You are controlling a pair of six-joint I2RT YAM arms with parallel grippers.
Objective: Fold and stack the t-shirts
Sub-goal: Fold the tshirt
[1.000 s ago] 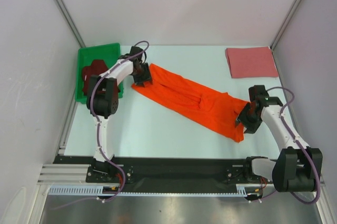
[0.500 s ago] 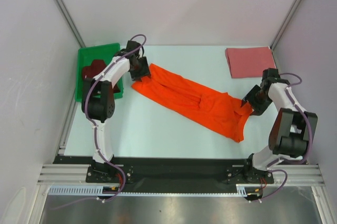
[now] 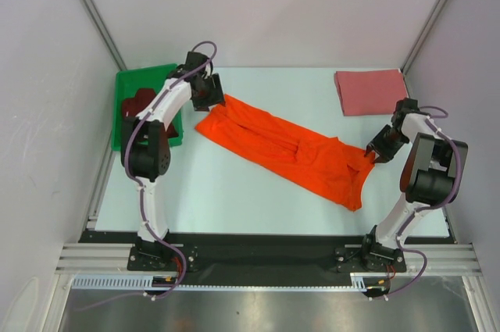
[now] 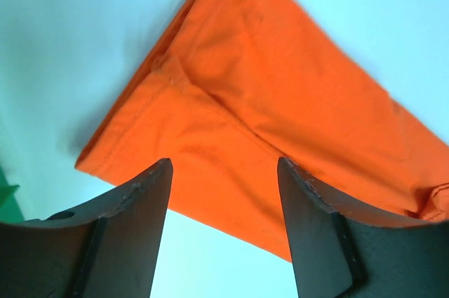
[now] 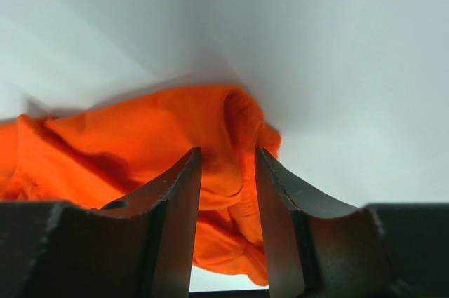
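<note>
An orange shirt (image 3: 289, 148) lies as a long diagonal band across the white table (image 3: 234, 191), from far left to near right. The left gripper (image 3: 209, 98) hovers over its far-left hem, fingers spread wide and holding nothing. The right gripper (image 3: 372, 152) has its fingers still apart at a raised fold at the shirt's right edge. A folded pink shirt (image 3: 373, 91) sits in the far right corner, well apart. A maroon shirt (image 3: 134, 104) lies in the green bin (image 3: 148, 74) at the far left edge. Bare table shows in front of and behind the band.
</note>
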